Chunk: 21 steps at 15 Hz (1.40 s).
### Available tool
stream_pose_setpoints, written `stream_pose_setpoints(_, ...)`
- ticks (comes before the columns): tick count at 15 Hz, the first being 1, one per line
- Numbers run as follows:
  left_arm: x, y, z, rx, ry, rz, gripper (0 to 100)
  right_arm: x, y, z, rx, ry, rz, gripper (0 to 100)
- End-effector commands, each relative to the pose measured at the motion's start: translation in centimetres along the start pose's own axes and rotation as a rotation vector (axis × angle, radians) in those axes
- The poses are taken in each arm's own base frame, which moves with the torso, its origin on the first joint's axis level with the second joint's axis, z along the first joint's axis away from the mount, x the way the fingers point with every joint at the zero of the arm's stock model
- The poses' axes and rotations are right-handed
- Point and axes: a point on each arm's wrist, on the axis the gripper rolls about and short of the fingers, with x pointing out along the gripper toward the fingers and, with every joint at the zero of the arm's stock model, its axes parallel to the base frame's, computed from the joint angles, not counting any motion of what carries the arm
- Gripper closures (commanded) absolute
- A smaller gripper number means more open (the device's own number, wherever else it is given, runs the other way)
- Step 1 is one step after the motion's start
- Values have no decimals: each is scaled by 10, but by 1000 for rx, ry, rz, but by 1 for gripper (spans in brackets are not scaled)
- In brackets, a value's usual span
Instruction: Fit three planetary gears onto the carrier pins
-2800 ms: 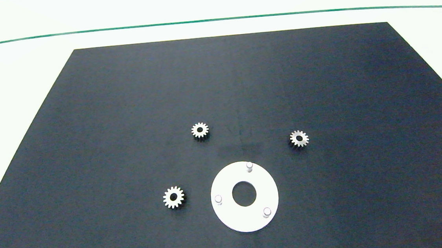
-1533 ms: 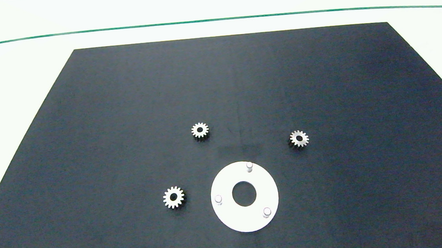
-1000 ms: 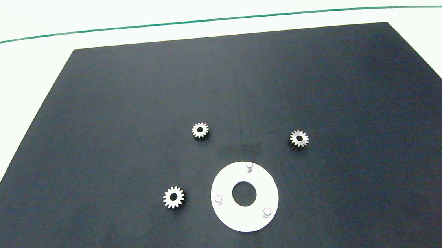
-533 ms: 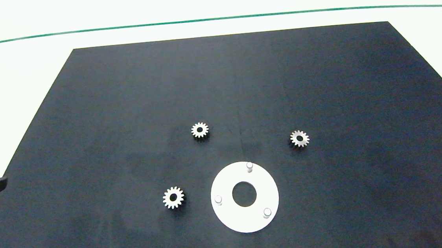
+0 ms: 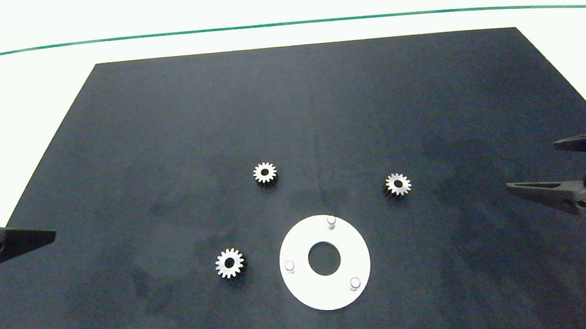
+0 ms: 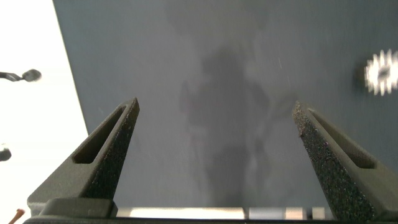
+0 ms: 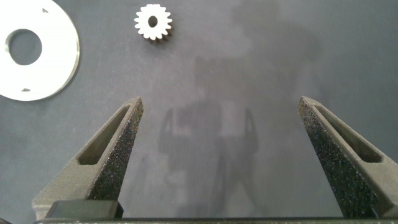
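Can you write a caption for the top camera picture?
Three gears lie round a pegged disc as two claws approach.

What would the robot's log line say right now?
gears: loose on mat | pins: bare | left claw: open, left edge | right claw: open, right edge

the planetary gears [image 5: 265, 173] are silvery-white with dark holes. the disc [image 5: 326, 283] is white. the mat [image 5: 288, 107] is black.
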Motion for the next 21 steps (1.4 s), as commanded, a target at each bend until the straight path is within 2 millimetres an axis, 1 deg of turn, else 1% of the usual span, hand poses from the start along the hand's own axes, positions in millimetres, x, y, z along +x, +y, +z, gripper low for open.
stream_pose_setpoints(1, -5, -4, -2, 22, 2, -21, 0, 39, 3, 26, -37, 104, 107, 0)
stream_pose_setpoints(2, -5, -5, -3, 28, 5, -28, 0, 43, 5, 35, -44, 124, 136, 0)
stream_pose_setpoints(3, -5, -5, -3, 30, 8, -30, 0, 49, 6, 41, -50, 137, 156, 0)
stream_pose_setpoints(4, -6, -5, -3, 28, 5, -27, 0, 62, 8, 50, -68, 149, 178, 0)
stream_pose_setpoints(6, -7, -4, -2, 26, 0, -24, 0, 84, 15, 58, -96, 163, 213, 0)
stream_pose_setpoints(8, -4, -4, -1, 23, 9, -22, 0, 100, 25, 60, -115, 185, 237, 0)
stream_pose_setpoints(9, -3, -4, -1, 24, 14, -24, 0, 103, 28, 61, -122, 189, 240, 0)
stream_pose_setpoints(11, -7, -4, -3, 27, 1, -27, 0, 110, 30, 60, -129, 212, 227, 0)
stream_pose_setpoints(12, -14, -4, -5, 26, -24, -26, 0, 120, 33, 57, -132, 239, 238, 0)
stream_pose_setpoints(15, -16, -4, -6, 36, -30, -25, 0, 138, 41, 54, -154, 282, 217, 0)
stream_pose_setpoints(19, -22, -3, -9, 42, -48, -21, 0, 159, 45, 63, -161, 273, 218, 0)
stream_pose_setpoints(21, -22, -3, -9, 45, -47, -23, 0, 164, 47, 67, -165, 265, 217, 0)
